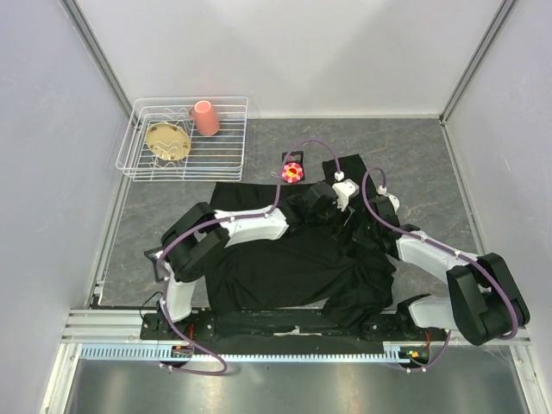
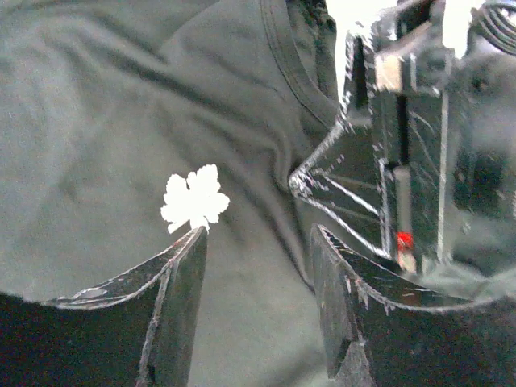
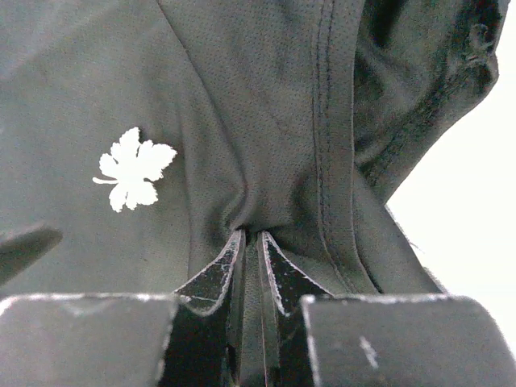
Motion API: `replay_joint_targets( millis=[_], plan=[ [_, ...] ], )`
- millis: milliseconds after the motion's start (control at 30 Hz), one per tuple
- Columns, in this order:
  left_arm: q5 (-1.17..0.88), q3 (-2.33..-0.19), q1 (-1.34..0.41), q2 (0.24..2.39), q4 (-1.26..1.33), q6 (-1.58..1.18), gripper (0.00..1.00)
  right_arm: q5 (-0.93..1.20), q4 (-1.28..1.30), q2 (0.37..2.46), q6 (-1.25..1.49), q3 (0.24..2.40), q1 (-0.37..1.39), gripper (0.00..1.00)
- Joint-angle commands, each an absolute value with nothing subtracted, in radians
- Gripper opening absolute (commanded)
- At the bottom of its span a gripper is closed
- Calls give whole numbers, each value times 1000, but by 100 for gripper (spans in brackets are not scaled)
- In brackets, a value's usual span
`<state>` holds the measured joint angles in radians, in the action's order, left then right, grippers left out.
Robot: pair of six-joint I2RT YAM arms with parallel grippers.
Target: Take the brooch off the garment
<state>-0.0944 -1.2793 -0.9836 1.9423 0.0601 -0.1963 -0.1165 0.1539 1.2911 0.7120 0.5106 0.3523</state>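
Observation:
The black shirt [image 1: 285, 259] lies spread on the grey table. The brooch [image 1: 293, 172], a small red, pink and yellow flower, sits by the shirt's far edge, on a small black pad. My left gripper [image 2: 258, 242] is open and empty just above the cloth, its left fingertip beside a white leaf logo [image 2: 193, 197]. My right gripper [image 3: 250, 238] is shut on a pinched fold of the shirt near the collar seam. The logo also shows in the right wrist view [image 3: 131, 168]. Both grippers meet near the collar [image 1: 345, 203]. The brooch shows in neither wrist view.
A white wire rack [image 1: 138, 164] stands at the back left with a pink cup [image 1: 205, 118] and a tan dish [image 1: 167, 141]. Grey walls close in the left, right and back. The right gripper's body [image 2: 419, 145] sits close to my left gripper.

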Motion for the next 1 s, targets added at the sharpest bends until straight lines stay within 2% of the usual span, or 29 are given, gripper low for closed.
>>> replay_joint_targets(
  millis=[0, 133, 533, 833, 967],
  plan=[
    [-46, -1399, -985, 2023, 65, -35, 61, -132, 134, 1325, 779, 456, 347, 19],
    [-11, -1439, -985, 2077, 45, -2, 57, -110, 123, 1301, 782, 440, 347, 19],
    [43, -1460, -982, 2140, 44, 75, 59, -68, 133, 1246, 769, 422, 321, 19],
    [77, -1440, -974, 2143, 71, 77, 40, -61, 133, 1236, 762, 416, 318, 19],
    [77, -1431, -974, 2143, 75, 80, 36, -60, 138, 1229, 764, 419, 318, 19]
  ],
)
